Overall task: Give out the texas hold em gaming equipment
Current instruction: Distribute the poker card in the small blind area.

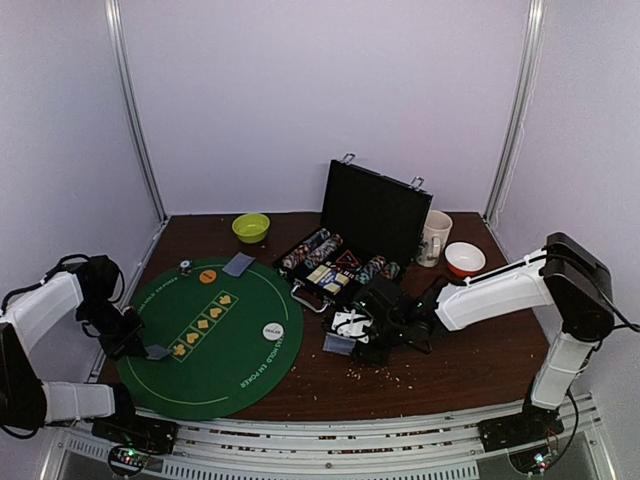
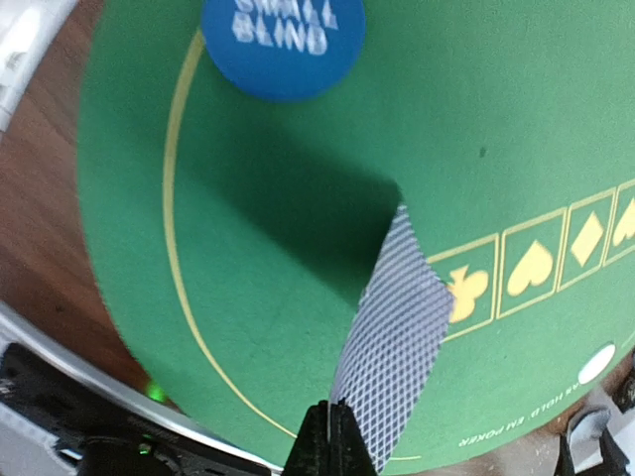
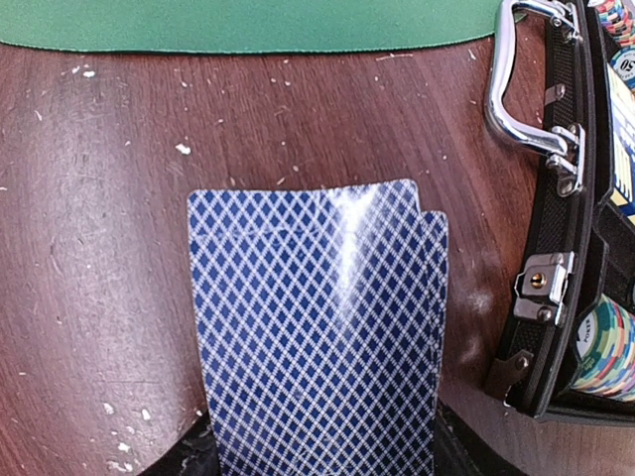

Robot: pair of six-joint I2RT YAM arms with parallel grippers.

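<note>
Left fingers (image 2: 319, 446) pinched shut on single blue-backed card (image 2: 397, 347), tilted over left near part of green poker mat (image 2: 248, 248), close to Small Blind button (image 2: 283, 45). Right fingers (image 3: 189, 461) part-spread, holding stacked cards (image 3: 317, 337) over tabletop (image 3: 99, 248) beside chip case (image 3: 571, 198). Step, likely: dealing. Next: lower card flat onto mat, release.

Top view overlooks all; wrist views near, sharing green mat (image 1: 190, 385).

The mat (image 1: 215, 385) lies on the table's (image 1: 470, 370) left half, the dealer disc (image 1: 272, 330) on its right part, a card (image 2: 397, 337) above its near-left edge; the open case (image 1: 372, 215) stands behind and right of the mat, chips (image 1: 318, 246) inside; cards (image 3: 317, 337) are just before the case.
</note>
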